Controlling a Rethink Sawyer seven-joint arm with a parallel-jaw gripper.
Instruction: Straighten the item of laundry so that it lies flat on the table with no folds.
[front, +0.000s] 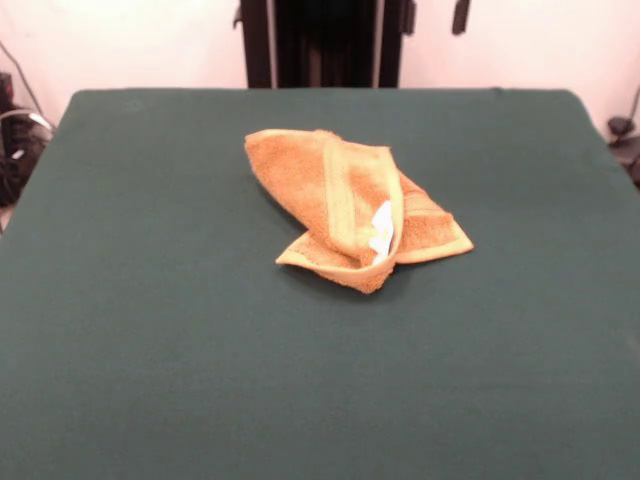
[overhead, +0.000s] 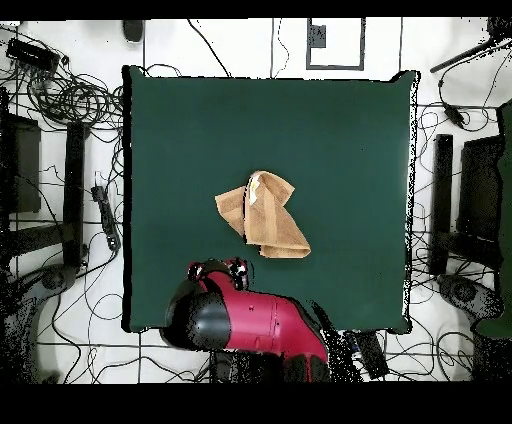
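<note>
Front view: I see the towel (front: 350, 205) crumpled near the middle of the table (front: 150, 350), a bit toward the far side. Orange-tan terry, nubby loops, with a paler flat-woven border band running down the folded-over flap. It is bunched into a rough wedge, one corner sticking out to the picture's right, another pointing toward the camera. A small white tag (front: 381, 232) pokes out by the fold. The table cloth is dark green, smooth, matte. I only see the black pedestal and my gripper's two fingertips at the top; no more of the arm here.

Overhead view: the towel (overhead: 263, 214) reads as an overlapped, lopsided shape at the centre of the table (overhead: 340, 130). This view adds the red and black arm (overhead: 250, 320) hunched over the table's bottom edge, apart from the towel. The gripper (overhead: 219, 269) shows only as dark parts; I cannot tell whether it is released or clenched. Cables litter the floor around.
</note>
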